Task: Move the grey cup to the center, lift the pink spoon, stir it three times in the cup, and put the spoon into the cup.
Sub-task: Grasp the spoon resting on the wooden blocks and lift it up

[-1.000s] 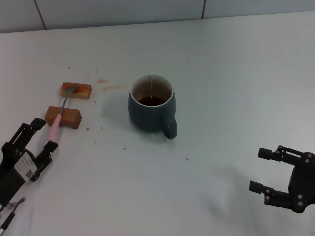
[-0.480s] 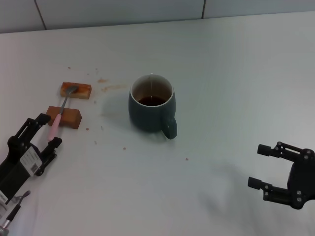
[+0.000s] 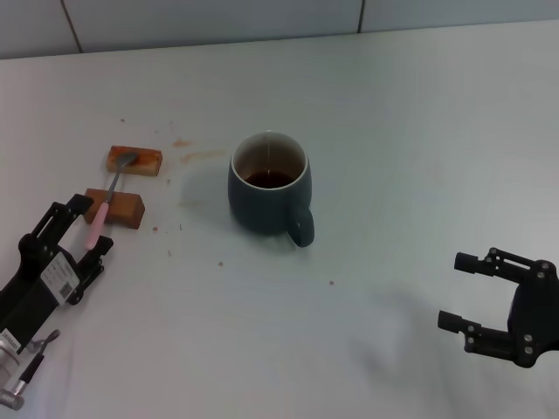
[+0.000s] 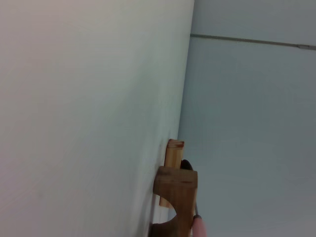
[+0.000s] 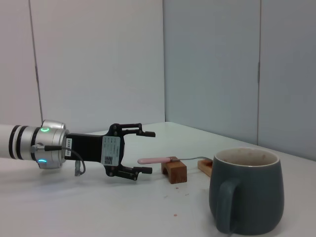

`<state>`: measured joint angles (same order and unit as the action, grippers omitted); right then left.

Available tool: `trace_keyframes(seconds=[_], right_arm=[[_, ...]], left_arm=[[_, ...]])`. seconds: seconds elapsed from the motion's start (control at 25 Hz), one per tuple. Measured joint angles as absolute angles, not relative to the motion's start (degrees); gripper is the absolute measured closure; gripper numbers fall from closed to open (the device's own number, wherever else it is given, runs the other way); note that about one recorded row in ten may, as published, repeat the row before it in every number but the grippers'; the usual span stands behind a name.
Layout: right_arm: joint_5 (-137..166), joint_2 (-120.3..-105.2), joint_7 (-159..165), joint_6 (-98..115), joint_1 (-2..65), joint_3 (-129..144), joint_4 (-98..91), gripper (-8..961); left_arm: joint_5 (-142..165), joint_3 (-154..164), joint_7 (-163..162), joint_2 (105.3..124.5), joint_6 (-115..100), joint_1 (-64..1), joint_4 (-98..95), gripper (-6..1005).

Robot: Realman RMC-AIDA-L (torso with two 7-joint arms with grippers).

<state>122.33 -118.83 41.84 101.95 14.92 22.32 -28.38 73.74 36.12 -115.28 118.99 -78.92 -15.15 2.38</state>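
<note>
A bare white tabletop (image 3: pixel 410 131) runs back to a pale tiled wall. Nearest, on the robot's right, the right pincer (image 3: pixel 463 292) hangs low over the tabletop with its black fingers spread apart, holding nothing, well apart from everything else. On the left, the left pincer (image 3: pixel 80 230) is also spread, its fingers straddling the tail end of the small pink spoon (image 3: pixel 100 212) – pink plastic handle, grey metal neck and bowl – without yet closing on it. The spoon bridges two brown wooden blocks (image 3: pixel 114 208), so the handle is clear of the tabletop; its long axis runs from the pincer away toward the wall, bowl resting on the farther block. The left arm is plainly the nearer one; my reading is that it need only ease forward along that axis and pinch the handle. Beyond and right, near mid-tabletop, stands the dark slate-grey ceramic mug (image 3: pixel 267 187), upright, handle turned toward the robot.
</note>
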Motion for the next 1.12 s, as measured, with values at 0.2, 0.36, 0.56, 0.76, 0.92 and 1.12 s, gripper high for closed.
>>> trace_keyframes(seconds=[0.2, 0.36, 0.56, 0.76, 0.92, 1.12], right_arm=[[122.33, -118.83, 41.84, 101.95, 14.99, 22.33, -28.39, 202], [122.33, -118.83, 41.84, 101.95, 15.07, 22.32, -28.39, 202], [122.33, -118.83, 41.87, 101.95, 15.13, 22.32, -28.48, 202], [122.29, -118.83, 41.91, 101.95, 15.11, 22.32, -28.59, 202], [122.25, -118.83, 41.92, 101.95, 15.11, 22.32, -28.64, 202], [122.25, -118.80, 41.93, 101.96, 15.05, 22.32, -28.66, 202]], left_arm=[[73.74, 35.45, -114.32, 119.01, -78.92, -15.71, 2.99, 268], [73.74, 35.05, -113.87, 119.05, -78.79, -15.84, 3.11, 269], [73.74, 34.64, -113.31, 119.09, -78.48, -16.38, 4.08, 270], [73.74, 34.42, -113.00, 119.10, -77.90, -16.70, 4.41, 271], [73.73, 33.81, -112.43, 119.09, -77.58, -17.10, 4.96, 272], [73.74, 33.52, -112.20, 119.09, -76.85, -17.50, 5.34, 273]])
